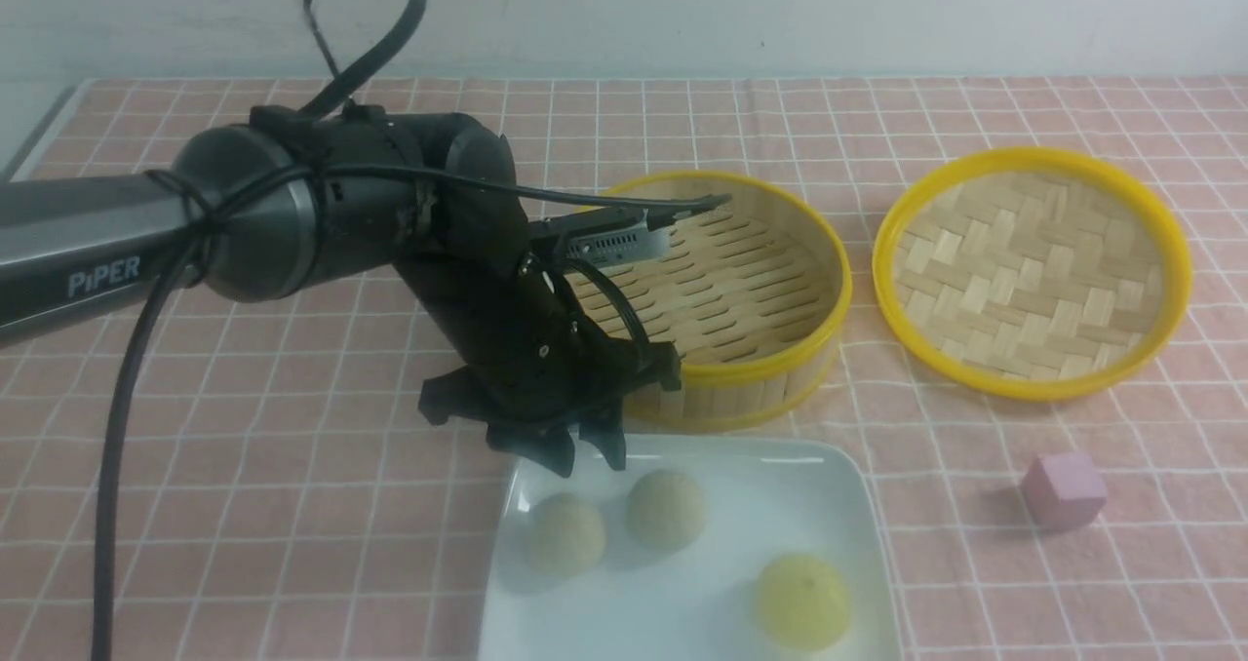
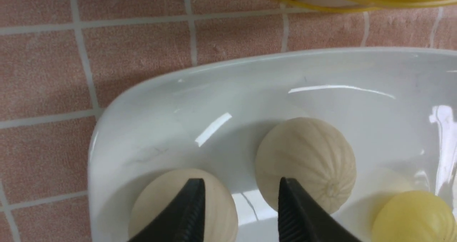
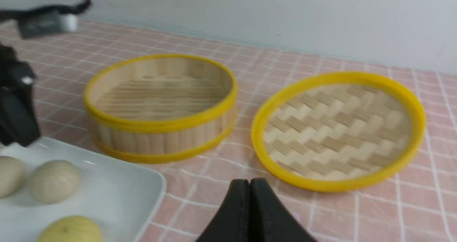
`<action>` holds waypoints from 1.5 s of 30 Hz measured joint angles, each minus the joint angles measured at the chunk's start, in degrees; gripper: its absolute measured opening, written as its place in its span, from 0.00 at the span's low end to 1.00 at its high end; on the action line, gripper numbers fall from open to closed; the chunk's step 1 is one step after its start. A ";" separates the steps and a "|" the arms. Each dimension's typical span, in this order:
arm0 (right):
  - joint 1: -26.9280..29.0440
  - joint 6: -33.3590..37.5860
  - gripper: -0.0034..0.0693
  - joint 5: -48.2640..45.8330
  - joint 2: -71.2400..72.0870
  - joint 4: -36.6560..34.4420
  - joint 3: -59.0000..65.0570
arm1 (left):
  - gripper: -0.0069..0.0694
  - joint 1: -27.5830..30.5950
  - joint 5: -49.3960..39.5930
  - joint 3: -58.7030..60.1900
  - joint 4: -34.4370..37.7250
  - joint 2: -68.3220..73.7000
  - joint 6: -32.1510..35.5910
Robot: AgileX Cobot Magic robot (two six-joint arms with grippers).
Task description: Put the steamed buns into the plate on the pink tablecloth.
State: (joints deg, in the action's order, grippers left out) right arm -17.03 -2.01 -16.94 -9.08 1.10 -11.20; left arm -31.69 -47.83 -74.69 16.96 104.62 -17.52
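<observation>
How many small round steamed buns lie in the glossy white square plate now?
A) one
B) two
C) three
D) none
C: the left cream-beige bun, the right cream-beige bun and the yellow-green bun all rest inside the glossy white square plate.

We see bright, even light. Glare streaks the plate point(image 2: 332, 88); soft shadows sit under the buns point(image 2: 307, 160). Our right wrist view is blurred.
</observation>
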 joint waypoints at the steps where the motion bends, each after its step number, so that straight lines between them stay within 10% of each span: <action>1: 2.77 0.00 0.05 -1.24 1.64 0.00 2.29 | 0.47 0.00 -0.04 -0.42 0.00 0.00 0.00; 31: 12.78 0.00 0.08 -5.36 9.65 -0.19 11.89 | 0.12 -0.05 -23.27 -31.09 -20.64 -14.15 3.02; 41: 12.78 0.00 0.10 -5.42 9.65 -0.19 11.89 | 0.11 -0.05 -23.05 -7.72 -21.49 -39.62 0.01; 45: 12.78 0.00 0.10 -5.42 9.65 -0.19 11.89 | 0.11 -0.05 -10.33 11.38 -21.08 -52.77 -3.45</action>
State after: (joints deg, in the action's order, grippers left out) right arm -4.25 -2.01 -22.35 0.57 0.91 0.68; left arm -31.74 -58.16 -63.31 -4.13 51.85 -20.98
